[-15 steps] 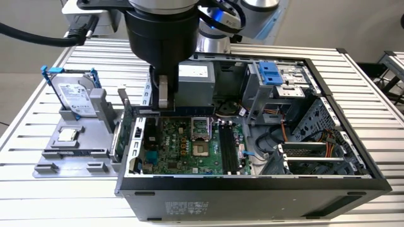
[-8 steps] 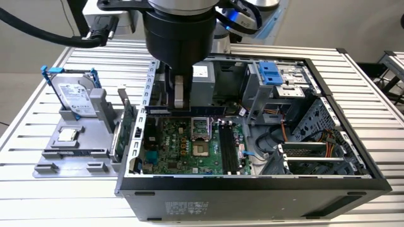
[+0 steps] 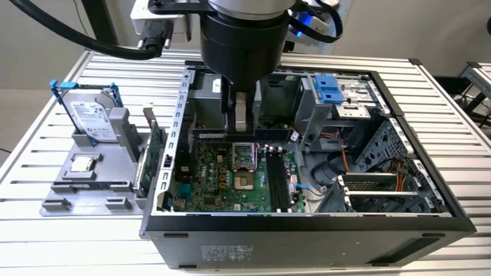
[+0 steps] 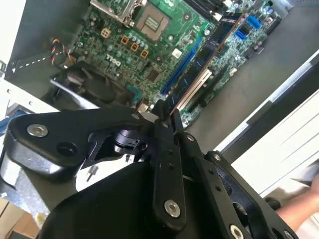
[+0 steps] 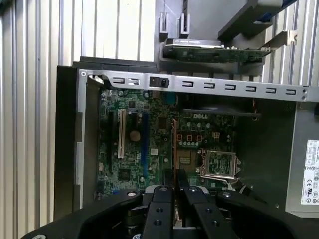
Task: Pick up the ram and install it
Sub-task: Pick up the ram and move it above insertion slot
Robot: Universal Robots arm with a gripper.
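In the first wrist view the ram (image 5: pixel 174 144) shows edge-on as a thin strip running out from between my fingertips. My gripper (image 5: pixel 175 175) is shut on it. From outside, the gripper (image 3: pixel 241 133) hangs inside the open computer case, over the rear part of the green motherboard (image 3: pixel 211 178). The CPU socket (image 3: pixel 244 181) lies just in front of it. The long black memory slots (image 3: pixel 277 179) sit toward the exterior view's right of the socket. In the second wrist view the fingers (image 4: pixel 164 130) meet above the board's blue and white slots.
A grey holder (image 3: pixel 84 192) at the exterior view's left carries a silver hard drive in a blue frame (image 3: pixel 92 118) and a green expansion card (image 3: pixel 156 150). The case walls (image 3: pixel 307 221) ring the board, with drive bays and cables (image 3: pixel 360 167) on the right. A hand (image 4: pixel 301 209) shows beside the case.
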